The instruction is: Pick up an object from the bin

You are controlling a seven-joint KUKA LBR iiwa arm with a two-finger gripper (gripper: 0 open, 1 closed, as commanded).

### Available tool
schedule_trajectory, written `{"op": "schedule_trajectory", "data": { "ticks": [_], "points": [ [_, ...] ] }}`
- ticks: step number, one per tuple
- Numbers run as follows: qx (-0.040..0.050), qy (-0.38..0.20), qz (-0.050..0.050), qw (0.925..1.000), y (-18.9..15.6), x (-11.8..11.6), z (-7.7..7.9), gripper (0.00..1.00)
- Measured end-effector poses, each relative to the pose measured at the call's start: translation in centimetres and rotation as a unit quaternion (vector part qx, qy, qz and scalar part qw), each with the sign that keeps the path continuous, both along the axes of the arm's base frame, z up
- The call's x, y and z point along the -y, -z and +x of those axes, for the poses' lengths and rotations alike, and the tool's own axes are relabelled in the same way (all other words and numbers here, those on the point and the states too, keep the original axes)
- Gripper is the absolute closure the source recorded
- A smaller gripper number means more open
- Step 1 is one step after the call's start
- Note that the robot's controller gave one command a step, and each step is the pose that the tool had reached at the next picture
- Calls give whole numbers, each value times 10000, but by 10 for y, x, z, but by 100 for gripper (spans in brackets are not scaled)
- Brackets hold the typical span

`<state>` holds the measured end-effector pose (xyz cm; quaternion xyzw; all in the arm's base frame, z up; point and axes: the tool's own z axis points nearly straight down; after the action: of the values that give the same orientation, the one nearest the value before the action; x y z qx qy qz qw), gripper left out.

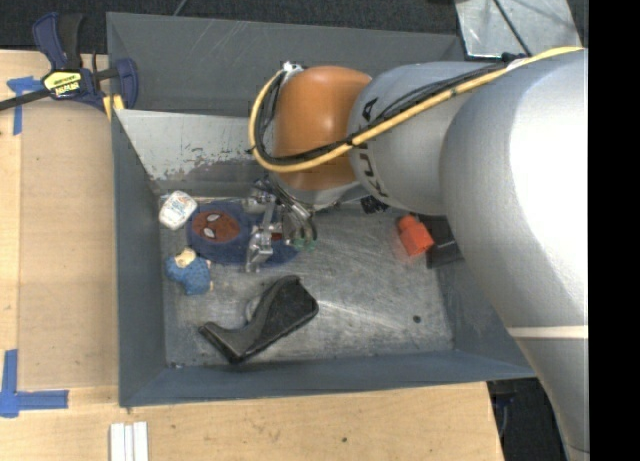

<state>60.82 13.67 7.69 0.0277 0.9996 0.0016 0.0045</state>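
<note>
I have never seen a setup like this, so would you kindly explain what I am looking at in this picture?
This is one camera looking down into a grey metal bin. The big silver shape with the orange cover, entering from the right, is a robot arm; its claw hangs low at the right edge of a blue toy with a red face. Nearby lie a small white thing, a small blue and tan figure, a black angled piece and an orange block. Whether the claw grips anything I cannot tell.
</note>
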Motion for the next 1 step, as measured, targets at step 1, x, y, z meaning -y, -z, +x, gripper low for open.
{"op": "schedule_trajectory", "data": {
  "ticks": [1],
  "points": [
    [11, 103, -3, 9999, -95, 2, 9, 100]
  ]
}}
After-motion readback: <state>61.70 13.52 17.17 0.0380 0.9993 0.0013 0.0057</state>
